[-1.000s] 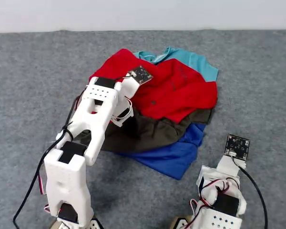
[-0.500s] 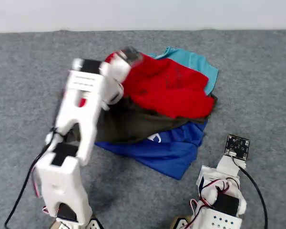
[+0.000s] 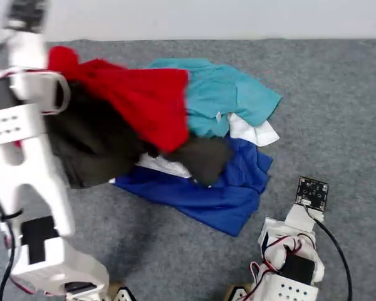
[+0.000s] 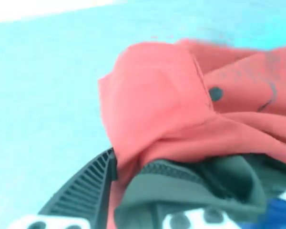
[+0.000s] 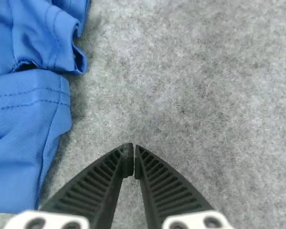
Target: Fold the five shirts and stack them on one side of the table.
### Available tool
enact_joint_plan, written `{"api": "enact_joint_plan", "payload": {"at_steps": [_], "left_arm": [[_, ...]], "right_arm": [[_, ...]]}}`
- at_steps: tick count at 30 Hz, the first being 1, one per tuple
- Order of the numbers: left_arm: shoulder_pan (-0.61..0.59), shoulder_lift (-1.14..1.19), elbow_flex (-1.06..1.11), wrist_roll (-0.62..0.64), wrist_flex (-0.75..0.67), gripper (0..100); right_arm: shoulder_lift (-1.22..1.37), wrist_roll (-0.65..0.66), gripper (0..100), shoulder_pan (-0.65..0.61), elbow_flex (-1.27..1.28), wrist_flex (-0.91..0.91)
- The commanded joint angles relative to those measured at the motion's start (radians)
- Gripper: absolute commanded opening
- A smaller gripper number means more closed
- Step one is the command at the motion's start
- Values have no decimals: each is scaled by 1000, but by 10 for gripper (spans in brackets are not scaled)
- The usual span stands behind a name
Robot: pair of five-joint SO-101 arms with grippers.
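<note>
**Shirt heap unfolded, two garments pinched and held up on the left**

Underneath everything, grey felt-like table (image 3: 338, 81), running to a pale wall at the far edge.

On the left of the high view, left arm (image 3: 25, 157), white, reared up tall, with its wrist near the far left corner.

Across the middle of the table, five shirts in one loose, crumpled heap, none folded, none stacked:
- Blue shirt (image 3: 219, 200), lowest and widest, flat on the table, with a stitched hem and a sleeve reaching toward the right arm.
- Dark olive-brown shirt (image 3: 94, 144), bunched and draped, stretched up from the heap toward the left wrist.
- Red shirt (image 3: 138, 94), over the dark one, pulled taut the same way, with a small dark print on the cloth.
- Teal shirt (image 3: 225, 94), rumpled on the far right of the heap, over the blue.
- White shirt (image 3: 254, 132), mostly buried, peeking out between teal and blue.

Low on the right, right arm (image 3: 288, 257), tucked back, just beside the blue shirt's near corner.

Left gripper (image 4: 133, 191): black ribbed jaws clamped on a fold of red cloth, with dark cloth wadded over the other finger.

Right gripper (image 5: 134, 160): jaws pressed together, tips meeting, nothing between them, above bare table beside the blue hem.
</note>
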Motion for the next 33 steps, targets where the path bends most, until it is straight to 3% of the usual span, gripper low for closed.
{"api": "enact_joint_plan", "payload": {"at_steps": [1,8,14,26,33], "left_arm": [[-163,-66,-42,11,-104,4],[-417,-64,-42,11,-302,4],[-546,-64,-42,6,-399,4],[-644,-66,-71,8,-612,4],[-658,-66,-202,8,-615,5]], "right_arm": [[-18,8,15,-1,14,4],[-18,8,15,-1,14,4],[-18,8,15,-1,14,4],[-18,8,15,-1,14,4],[-18,8,15,-1,14,4]]}}
